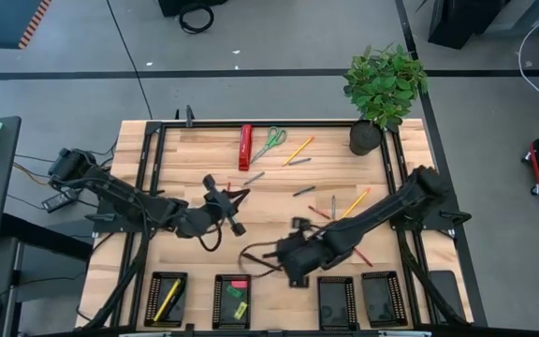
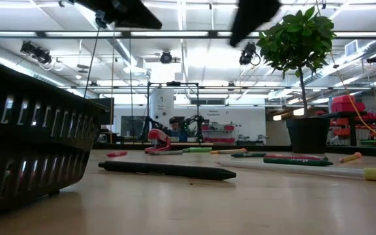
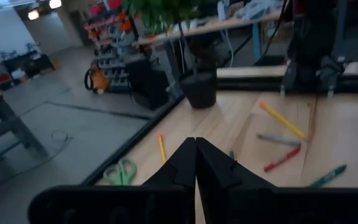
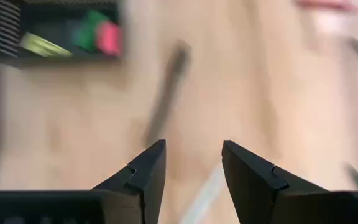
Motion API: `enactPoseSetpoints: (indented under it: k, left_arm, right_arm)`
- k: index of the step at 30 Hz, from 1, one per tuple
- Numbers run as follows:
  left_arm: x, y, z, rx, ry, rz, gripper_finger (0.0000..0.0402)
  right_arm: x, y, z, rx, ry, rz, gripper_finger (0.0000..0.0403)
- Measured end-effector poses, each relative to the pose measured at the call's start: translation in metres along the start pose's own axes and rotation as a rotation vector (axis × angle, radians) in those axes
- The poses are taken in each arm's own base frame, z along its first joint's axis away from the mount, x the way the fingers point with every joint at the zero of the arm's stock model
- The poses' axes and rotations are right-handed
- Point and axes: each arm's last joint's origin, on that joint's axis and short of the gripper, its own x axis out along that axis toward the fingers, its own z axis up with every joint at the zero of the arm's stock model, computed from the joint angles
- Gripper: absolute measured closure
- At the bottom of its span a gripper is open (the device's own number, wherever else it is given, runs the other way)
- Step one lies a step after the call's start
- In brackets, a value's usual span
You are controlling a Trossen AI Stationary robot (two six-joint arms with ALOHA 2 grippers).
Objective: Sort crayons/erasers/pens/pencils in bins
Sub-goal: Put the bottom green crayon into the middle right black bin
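**Sorting well under way, most sticks still on the table**

Four black mesh-sided bins sit in a row along the near edge of the wooden table (image 1: 185, 159). The leftmost bin (image 1: 153, 298) holds a yellow pencil (image 1: 167, 298) lying lengthwise. The second bin (image 1: 219, 300) holds the three erasers: pink (image 1: 240, 284), green (image 1: 233, 295) and yellow (image 1: 240, 310), all small flat blocks. The two right bins (image 1: 338, 300) (image 1: 382, 298) look dark inside; I cannot tell what, if anything, lies in them.

Much is left, by my reading. Loose on the planks are a yellow pencil (image 1: 298, 151) beside the green-handled scissors (image 1: 269, 142), another yellow stick (image 1: 356, 202), several grey-dark pens (image 1: 304, 190) (image 1: 254, 177), a red crayon (image 1: 319, 213) and a slim black pen (image 2: 167, 170) close to the bins. The red bar-shaped tool (image 1: 245, 147) and the potted plant (image 1: 384, 89) are not part of the sort.

The left gripper (image 3: 196, 163) hangs above the middle of the table with its fingers clenched together on nothing. The right gripper (image 4: 193, 163) hovers low just beyond the row of bins, fingers spread and empty, with a dark stick (image 4: 166, 93) lying on the bare wood ahead of them.

The sticks are thin, smooth and round, likely to roll; the wood is pale and grained.
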Motion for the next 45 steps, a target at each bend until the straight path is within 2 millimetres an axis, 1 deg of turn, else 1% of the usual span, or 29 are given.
enactPoseSetpoints:
  k: [4,7,10,15,18,20,25,28,31,35,38,42,45]
  left_arm:
    - [0.001,0.0,0.005,0.016,-0.031,-0.04,0.0379]
    - [0.002,-0.001,0.004,0.025,-0.031,-0.078,0.0376]
    - [0.003,-0.002,0.002,0.018,-0.017,-0.133,0.0375]
    - [0.003,-0.005,-0.008,0.016,0.057,-0.256,0.0381]
    - [0.003,-0.005,-0.014,0.019,0.112,-0.274,0.0385]
    - [0.002,-0.005,-0.017,0.015,0.139,-0.27,0.0385]
    - [0.004,-0.007,-0.024,0.014,0.174,-0.265,0.0379]
    - [0.008,-0.009,-0.028,0.065,0.182,-0.26,0.0377]
    - [0.014,-0.005,-0.03,0.123,0.187,-0.239,0.0381]
    - [0.028,0.005,-0.03,0.126,0.189,-0.187,0.0386]
    - [0.035,0.015,-0.028,0.113,0.191,-0.166,0.0386]
    - [0.046,0.023,-0.029,0.148,0.201,-0.248,0.038]
    - [0.055,0.032,-0.028,0.143,0.201,-0.304,0.038]
  right_arm:
    - [-0.012,-0.012,-0.026,0.064,0.003,-0.116,0.024]
    - [-0.012,-0.023,-0.049,0.132,0.015,-0.158,0.024]
    - [-0.007,-0.037,-0.073,0.199,0.048,-0.197,0.024]
    - [0.007,-0.058,-0.11,0.277,0.07,-0.234,0.024]
    - [0.016,-0.069,-0.125,0.322,0.052,-0.227,0.024]
    - [0.023,-0.074,-0.131,0.35,0.019,-0.209,0.024]
    - [0.044,-0.087,-0.138,0.356,-0.052,-0.175,0.024]
    - [0.052,-0.095,-0.138,0.338,-0.036,-0.173,0.024]
    - [0.055,-0.102,-0.136,0.339,0.001,-0.146,0.024]
    - [0.057,-0.106,-0.132,0.341,0.064,-0.045,0.024]
    - [0.054,-0.106,-0.122,0.345,0.09,0.05,0.024]
    - [0.048,-0.103,-0.107,0.318,0.054,0.081,0.024]
    - [0.049,-0.097,-0.104,0.303,0.065,0.068,0.024]
